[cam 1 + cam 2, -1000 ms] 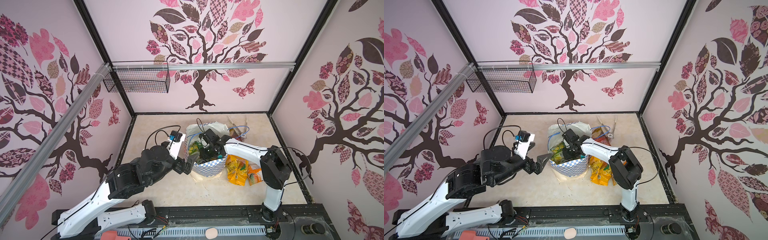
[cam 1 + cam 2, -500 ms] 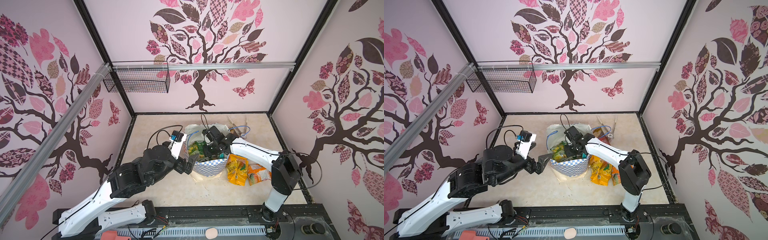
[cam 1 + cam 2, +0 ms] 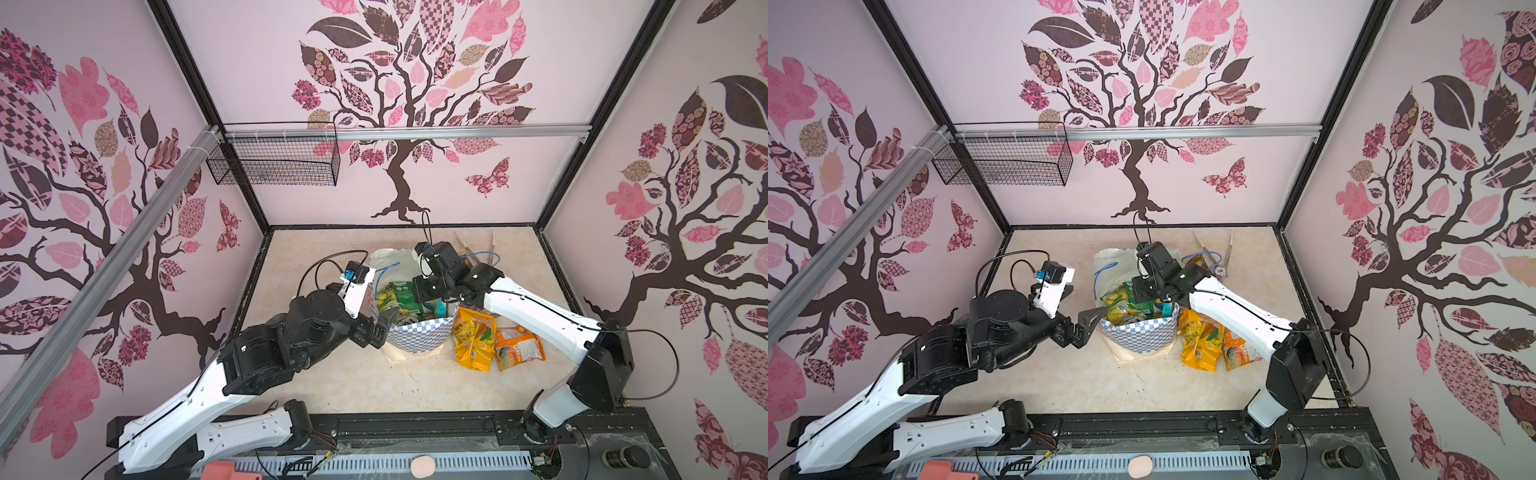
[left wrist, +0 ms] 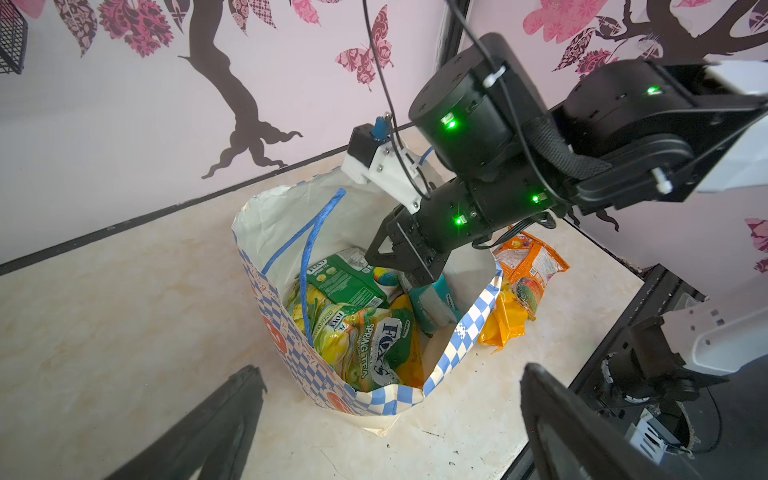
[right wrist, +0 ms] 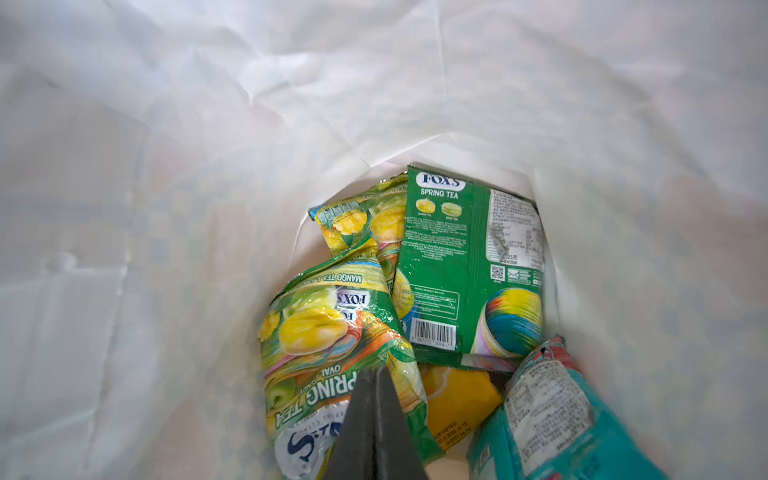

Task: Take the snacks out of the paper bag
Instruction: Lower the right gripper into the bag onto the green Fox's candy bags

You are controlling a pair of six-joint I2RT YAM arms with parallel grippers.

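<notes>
Right gripper [image 5: 375, 372], jaws pinched tight, reaches into the paper bag [image 3: 415, 337] standing mid-table [image 3: 332, 253], tips over a yellow-green Spring Tea pkt [image 5: 328, 332] w/ a green Fox's pkt [image 5: 453, 266] & teal pkt [image 5: 552, 415] alongside; can't tell if it nips anything. Left gripper [image 3: 380, 328], spread wide, hovers just outside the bag's left rim. Yellow pkt [image 3: 473, 341] & orange pkt [image 3: 519, 348] lie on the table just right of the bag.

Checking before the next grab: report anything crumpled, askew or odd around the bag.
The paper bag looks battered: its checkered rim is crumpled and folded over unevenly, and one blue cord handle stands up from the left rim, leaning over the opening. Nothing else stands out.
</notes>
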